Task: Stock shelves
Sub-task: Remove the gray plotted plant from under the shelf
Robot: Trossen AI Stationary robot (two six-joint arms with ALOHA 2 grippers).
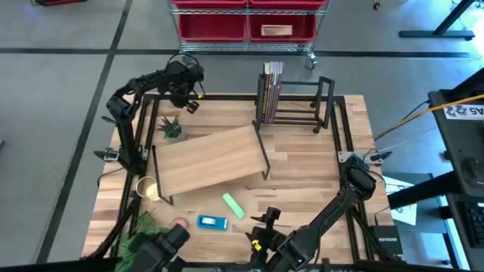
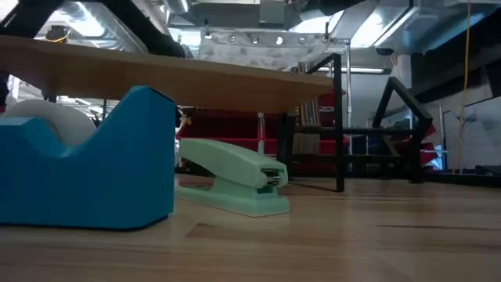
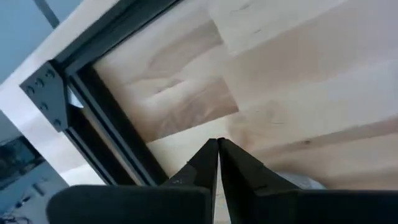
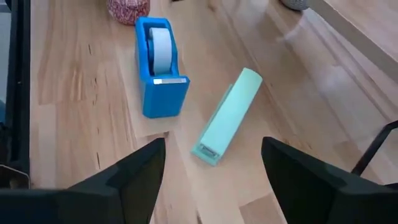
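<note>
The table [image 1: 302,162] carried both shelves. The wood-topped shelf [image 1: 210,160] stood left of centre, turned slightly askew. The black book rack [image 1: 296,100] stood at the far edge with books [image 1: 271,92] upright at its left end; their spines were too small to read. Beyond the table, a cart with red bins [image 1: 248,21] bore a pale label that could not be read. White writing on a dark box [image 1: 384,240] beside the table's near right corner read "NETGEAR".

The right gripper [image 4: 211,171] hung over the near edge, its fingers spread wide and holding nothing, above a mint-green stapler [image 4: 227,116] lying beside a blue tape dispenser [image 4: 160,65]. The left gripper [image 1: 190,100] hovered at the far left corner, its fingers [image 3: 205,163] pressed together and empty. A small potted plant [image 1: 171,128] stood near it.
</note>
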